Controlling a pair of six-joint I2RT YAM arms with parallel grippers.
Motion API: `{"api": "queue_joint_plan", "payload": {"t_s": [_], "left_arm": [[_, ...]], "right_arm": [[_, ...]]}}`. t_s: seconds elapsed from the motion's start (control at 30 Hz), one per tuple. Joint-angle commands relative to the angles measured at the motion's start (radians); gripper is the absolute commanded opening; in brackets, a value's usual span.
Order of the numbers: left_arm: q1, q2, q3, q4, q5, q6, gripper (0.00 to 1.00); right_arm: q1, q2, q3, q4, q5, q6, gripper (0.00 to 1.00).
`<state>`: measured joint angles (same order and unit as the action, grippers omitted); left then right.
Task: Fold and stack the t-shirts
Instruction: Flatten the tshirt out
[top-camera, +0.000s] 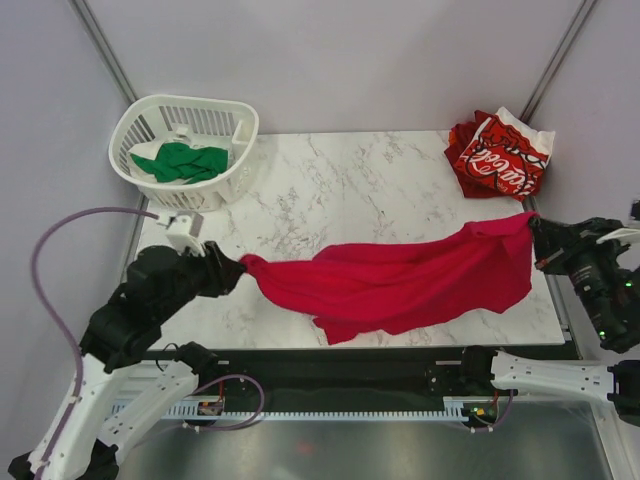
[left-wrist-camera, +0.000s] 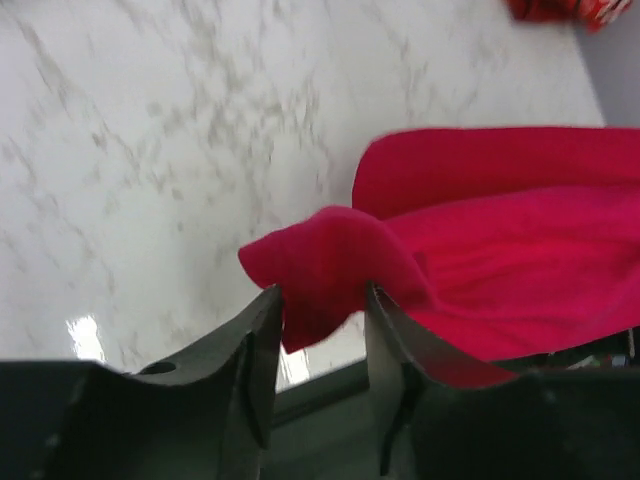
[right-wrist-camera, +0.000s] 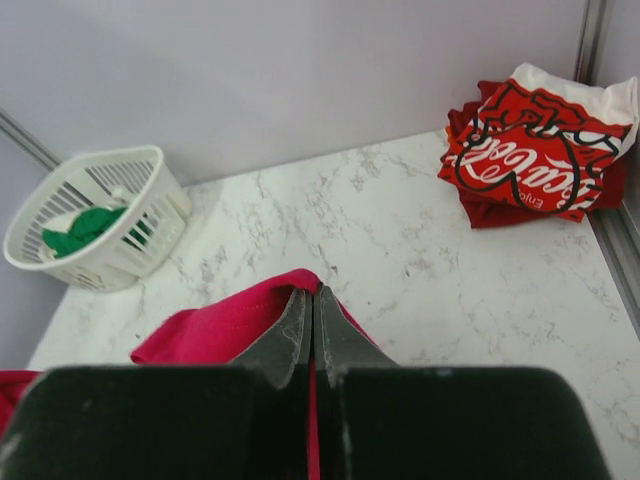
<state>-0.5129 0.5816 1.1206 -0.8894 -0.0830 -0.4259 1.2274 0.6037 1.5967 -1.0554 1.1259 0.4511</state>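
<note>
White, grey-veined marble patterning covers the desk (top-camera: 340, 190), a flat, glossy rectangle. Across its near half the plain crimson-red t-shirt (top-camera: 400, 285) is stretched out, with its long axis running left to right and climbing slightly toward the right end. It is soft, matte cloth, gathered into a narrow bunch at its left end and sagging in loose folds along its near edge. The white slatted plastic basket (top-camera: 186, 101) stands at the far left corner with the crumpled green t-shirt (top-camera: 185, 162) inside. At the far right corner the red-and-white t-shirt (top-camera: 500, 155) lies in a rumpled heap, white script lettering up. The left claw (top-camera: 238, 270) is opening, letting go of the crimson shirt's left end. The right claw (top-camera: 532, 228) is pressed almost together on its right end.
</note>
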Motion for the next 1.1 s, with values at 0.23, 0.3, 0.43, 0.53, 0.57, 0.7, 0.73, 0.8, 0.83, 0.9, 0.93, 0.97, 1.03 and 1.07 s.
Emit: {"api": "queue_joint_plan", "payload": {"t_s": [0.23,0.3,0.43,0.53,0.57,0.7,0.73,0.8,0.83,0.9,0.93,0.97,1.03,1.07], "left_arm": [[-0.001,-0.230,-0.257,-0.226,0.122,-0.195,0.78],[-0.003,-0.162,-0.226,-0.214,0.112,-0.166,0.77],[-0.003,0.036,-0.242,-0.075,0.103,-0.139,0.73],[-0.004,0.164,-0.277,0.118,0.133,-0.148,0.70],[-0.013,0.197,-0.283,0.177,0.146,-0.148,0.70],[-0.096,0.511,-0.228,0.366,0.141,-0.126,0.68],[-0.122,0.584,-0.202,0.383,0.105,-0.117,0.68],[-0.189,0.702,-0.115,0.417,0.086,-0.091,0.68],[-0.203,0.825,-0.087,0.429,0.086,-0.086,0.68],[-0.245,0.936,-0.001,0.460,0.092,-0.071,0.68],[-0.259,1.022,0.027,0.471,0.098,-0.065,0.67],[-0.286,1.069,0.082,0.492,0.100,-0.051,0.67],[-0.324,1.183,0.160,0.510,0.104,-0.034,0.67],[-0.334,1.219,0.186,0.514,0.101,-0.018,0.66]], "right_arm": [[0.001,0.021,-0.170,-0.180,0.058,0.236,0.00],[0.000,-0.004,-0.194,-0.172,0.064,0.238,0.00],[0.003,-0.019,-0.225,-0.150,0.049,0.210,0.00],[0.003,-0.024,-0.250,-0.149,0.022,0.201,0.00],[0.003,-0.027,-0.256,-0.150,0.017,0.201,0.00],[0.003,-0.042,-0.325,-0.123,-0.003,0.202,0.00],[0.003,-0.045,-0.339,-0.103,-0.012,0.202,0.00],[0.003,-0.051,-0.378,-0.081,-0.024,0.198,0.00],[0.003,-0.054,-0.389,-0.062,-0.037,0.199,0.00],[0.003,-0.055,-0.421,-0.049,-0.043,0.202,0.00],[0.003,-0.055,-0.434,-0.037,-0.041,0.204,0.00],[0.003,-0.059,-0.457,-0.032,-0.043,0.205,0.00],[0.003,-0.064,-0.478,-0.028,-0.049,0.210,0.00],[0.004,-0.068,-0.489,-0.028,-0.051,0.215,0.00]]}}
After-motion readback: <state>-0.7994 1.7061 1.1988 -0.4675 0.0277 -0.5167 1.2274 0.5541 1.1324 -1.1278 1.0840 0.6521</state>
